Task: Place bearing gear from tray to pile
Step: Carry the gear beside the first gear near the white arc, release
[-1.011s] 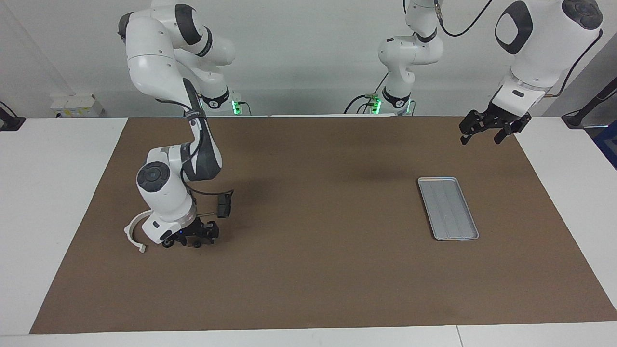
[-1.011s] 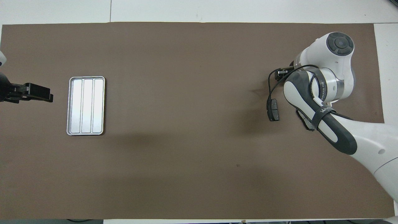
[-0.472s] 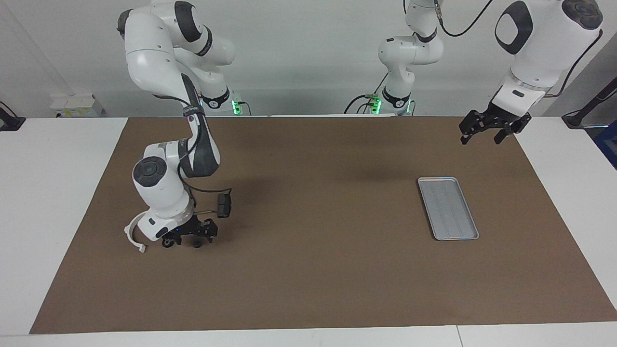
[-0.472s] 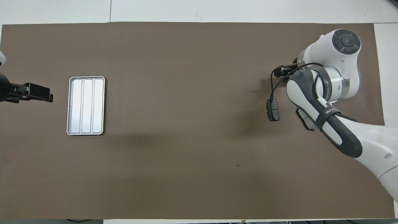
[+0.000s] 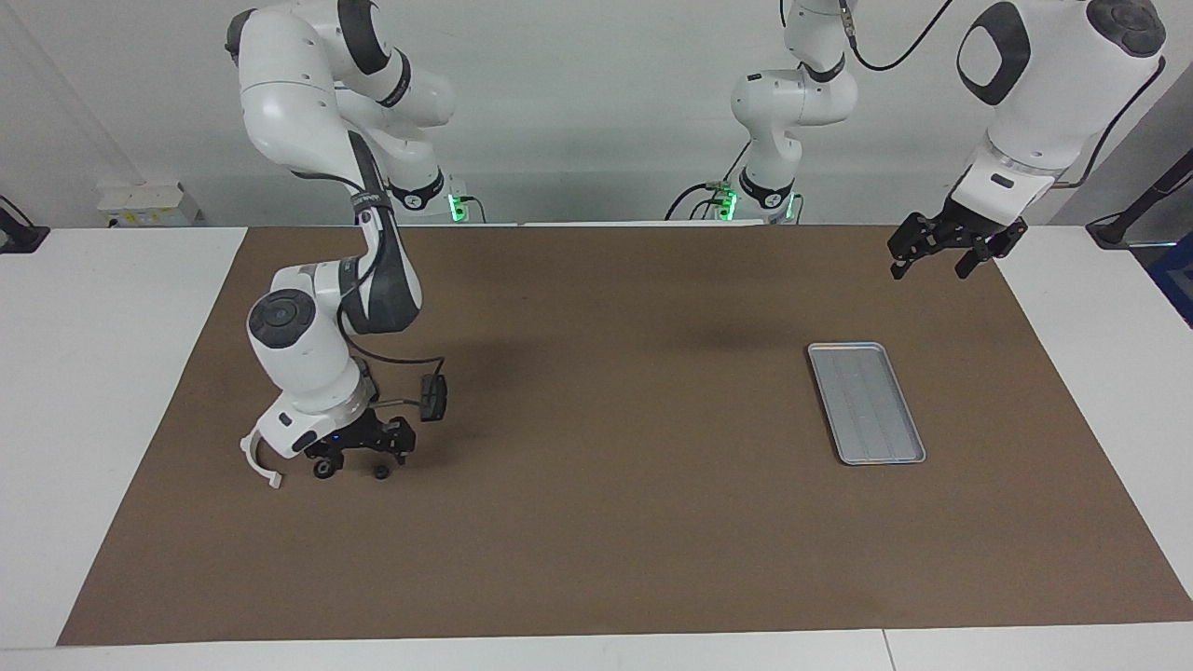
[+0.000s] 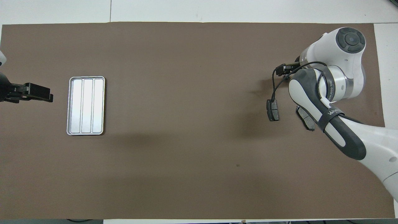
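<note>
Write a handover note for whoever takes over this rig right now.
Left gripper open, waiting over the mat's edge at the left arm's end.
Right gripper open, low at the pile, between the white bracket and a brake pad.
Tray holds nothing.
Bearing gear visible on the mat by the right gripper; check it before retracting.
</note>
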`<state>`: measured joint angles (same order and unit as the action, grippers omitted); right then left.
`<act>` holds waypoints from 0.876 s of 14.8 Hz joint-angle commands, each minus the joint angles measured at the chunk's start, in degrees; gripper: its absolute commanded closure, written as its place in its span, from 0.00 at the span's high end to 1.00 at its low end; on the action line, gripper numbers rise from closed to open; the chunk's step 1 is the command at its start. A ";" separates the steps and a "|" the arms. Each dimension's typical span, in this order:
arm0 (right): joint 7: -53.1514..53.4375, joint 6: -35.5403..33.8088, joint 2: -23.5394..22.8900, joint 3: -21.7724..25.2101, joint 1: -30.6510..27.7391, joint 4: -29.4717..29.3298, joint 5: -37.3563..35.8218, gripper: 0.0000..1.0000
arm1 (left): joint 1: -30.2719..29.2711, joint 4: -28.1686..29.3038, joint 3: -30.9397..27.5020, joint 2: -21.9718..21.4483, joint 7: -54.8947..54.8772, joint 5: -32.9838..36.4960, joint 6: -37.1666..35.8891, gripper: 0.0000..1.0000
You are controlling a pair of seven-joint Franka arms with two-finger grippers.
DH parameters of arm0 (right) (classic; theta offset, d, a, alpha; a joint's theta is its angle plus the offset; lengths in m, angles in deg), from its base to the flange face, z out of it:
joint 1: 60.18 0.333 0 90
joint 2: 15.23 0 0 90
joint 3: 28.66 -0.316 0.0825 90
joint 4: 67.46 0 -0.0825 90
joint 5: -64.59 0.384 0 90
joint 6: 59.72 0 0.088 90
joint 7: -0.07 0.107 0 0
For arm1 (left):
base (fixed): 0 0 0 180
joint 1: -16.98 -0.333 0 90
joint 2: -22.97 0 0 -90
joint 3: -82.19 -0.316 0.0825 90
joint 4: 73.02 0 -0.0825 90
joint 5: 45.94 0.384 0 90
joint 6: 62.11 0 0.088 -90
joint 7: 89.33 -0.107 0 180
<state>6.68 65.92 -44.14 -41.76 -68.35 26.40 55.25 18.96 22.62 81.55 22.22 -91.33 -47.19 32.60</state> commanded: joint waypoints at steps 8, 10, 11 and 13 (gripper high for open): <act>0.24 -15.24 16.32 4.22 4.73 1.95 3.35 1.00 | 0.04 0.77 -0.24 -0.84 -0.55 -0.86 0.30 1.00; 0.07 -18.58 20.45 5.98 7.20 1.95 5.02 1.00 | 0.04 0.77 -0.24 -0.84 -0.55 -0.86 0.30 1.00; 0.06 -20.25 22.56 6.25 7.81 1.95 5.47 1.00 | 0.04 0.77 -0.24 -0.84 -0.55 -0.86 0.30 1.00; -0.37 -23.85 26.69 6.25 8.26 1.95 6.17 1.00 | 0.04 0.77 -0.24 -0.84 -0.55 -0.86 0.30 1.00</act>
<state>6.68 44.35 -22.44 -36.21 -60.62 26.32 59.71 18.96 22.62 81.55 22.22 -91.33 -47.19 32.60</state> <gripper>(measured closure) 0.000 0.000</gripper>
